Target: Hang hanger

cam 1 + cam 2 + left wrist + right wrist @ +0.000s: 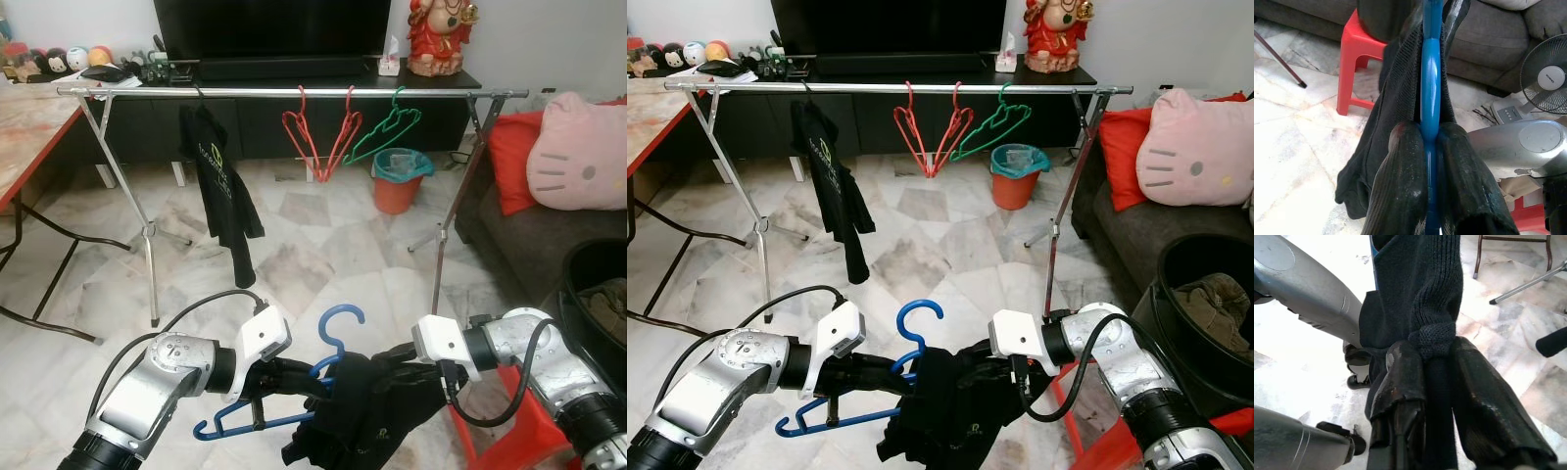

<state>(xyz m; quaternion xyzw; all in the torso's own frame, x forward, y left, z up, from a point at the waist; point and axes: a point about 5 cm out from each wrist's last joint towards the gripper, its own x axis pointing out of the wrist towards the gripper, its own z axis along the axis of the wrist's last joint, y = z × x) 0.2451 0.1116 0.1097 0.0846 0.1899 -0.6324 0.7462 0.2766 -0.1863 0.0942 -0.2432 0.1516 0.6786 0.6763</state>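
Left gripper (294, 377), lower centre of the left eye frame: fingers (1400, 186) pressed together on the bar of the blue hanger (328, 367); the left wrist view shows the blue plastic pinched between the two black pads. Right gripper (392, 367), just right of it: fingers (1400, 382) clamped on the dark knit fabric of the black garment (367, 421), which is draped over the hanger and bunched between the two grippers.

The hanger sits at the bottom centre of the frame, its long axis running roughly left to right and sloping down toward the lower left, hook pointing up. The left arm carries the hanger itself and is judged the one to make the lift.

The clothes rail (294, 91) runs across the upper part of the frame, well apart from the hook, ahead and above. The move turns on raising the hook over that bar. A free stretch lies between the hung black shirt (220, 186) and the red hangers (318, 137); a green hanger (387, 132) hangs further right.

The garment appears only partly seated on the hanger; slipping is a risk.
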